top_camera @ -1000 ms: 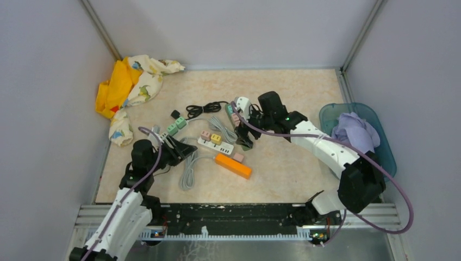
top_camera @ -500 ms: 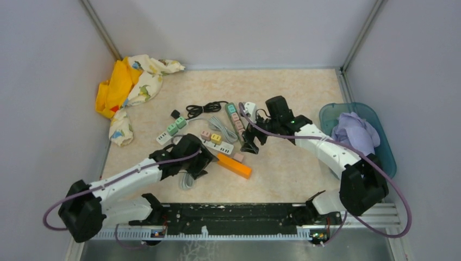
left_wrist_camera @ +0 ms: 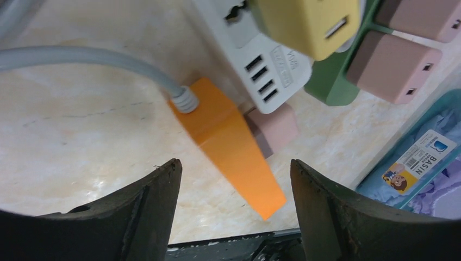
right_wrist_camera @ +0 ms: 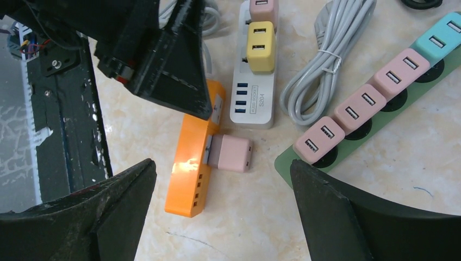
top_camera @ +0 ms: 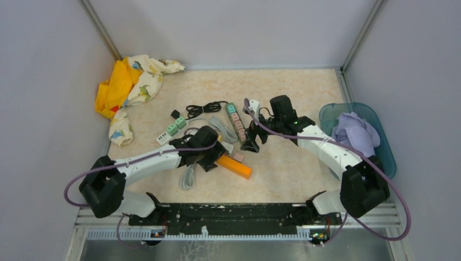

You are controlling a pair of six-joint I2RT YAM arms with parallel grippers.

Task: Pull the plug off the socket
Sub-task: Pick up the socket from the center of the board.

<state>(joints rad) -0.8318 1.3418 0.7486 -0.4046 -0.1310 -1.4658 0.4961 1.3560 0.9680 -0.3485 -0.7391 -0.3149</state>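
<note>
plug [right_wrist_camera: 230, 153] on socket bar [right_wrist_camera: 193, 176] far side | USB strip [right_wrist_camera: 255, 92] behind | basin [top_camera: 387, 147] far right | cloth [top_camera: 128, 87] far left

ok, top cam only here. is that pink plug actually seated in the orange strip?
Observer: Yes. The right wrist view shows the pink plug pushed into the side of the orange strip.
Operator: left gripper closed on anything?
Observer: No. The left gripper is open, with the strip lying between its fingers in its wrist view.
Operator: and right?
Observer: The right gripper is open too, above the plug.
</note>
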